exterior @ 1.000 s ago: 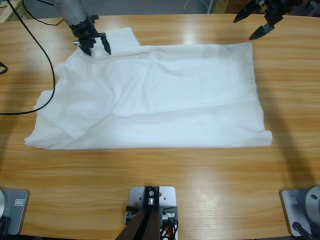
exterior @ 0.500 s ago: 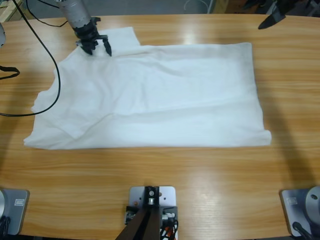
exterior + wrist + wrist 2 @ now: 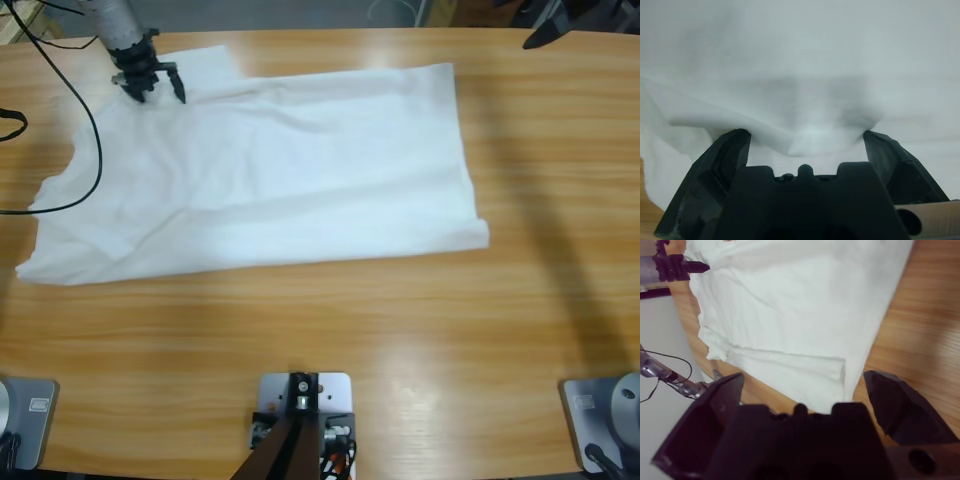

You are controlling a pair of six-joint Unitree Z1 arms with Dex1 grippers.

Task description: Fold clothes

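Note:
The clothes are one white T-shirt spread flat across the left and middle of the wooden table, one sleeve at the far left corner. My left gripper stands on the shirt's far left part, near that sleeve. In the left wrist view the shirt fills the picture, and a ridge of fabric is bunched between the wide-apart jaws of the left gripper. My right gripper is open and holds nothing, high up near the table's far right corner. Only its tip shows at the far right edge.
A black cable hangs from the left arm and loops over the table's left end and the shirt's edge. The left arm shows small in the right wrist view. Bare wood lies in front of and right of the shirt.
The left gripper has moved left along the far edge, and the whole shirt has slid left with it. The right gripper has drawn back toward the far right corner.

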